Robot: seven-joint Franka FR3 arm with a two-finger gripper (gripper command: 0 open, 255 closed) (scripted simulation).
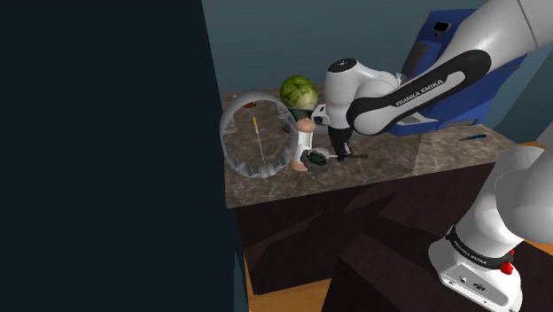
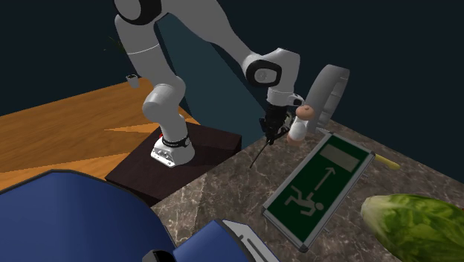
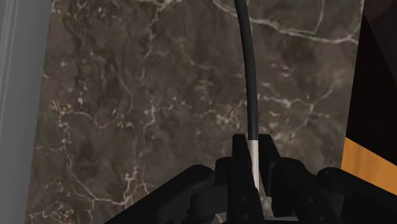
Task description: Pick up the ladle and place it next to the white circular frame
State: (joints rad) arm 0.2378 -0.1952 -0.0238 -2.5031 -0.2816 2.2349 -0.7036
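Black two-finger pincer (image 3: 254, 154) is seen clenched on the pale end of the thin dark curved-handled ladle (image 3: 250, 76), the handle being clasped between both fingers. The ladle's long axis is seen running out from the fingertips over the dark veined marble worktop (image 3: 127, 127). In the second exterior view the handle (image 2: 260, 151) is seen slanting down from the pincer (image 2: 271, 131), its tip low by the worktop's near edge; whether it touches cannot be told. The bowl cannot be made out. The white circular frame (image 1: 227, 128) is found standing upright on the worktop, toward the shoulder view's left of the pincer (image 1: 339, 152), near but apart. A small pink-and-white object (image 1: 306, 137) is seen between the two. In the second exterior view the frame (image 2: 327, 78) is placed to the right of the pincer and farther back, so the free end of the ladle is judged to point away from it. Grasp is judged done. A carry toward the frame is called for next, with the pink-and-white object to be cleared.
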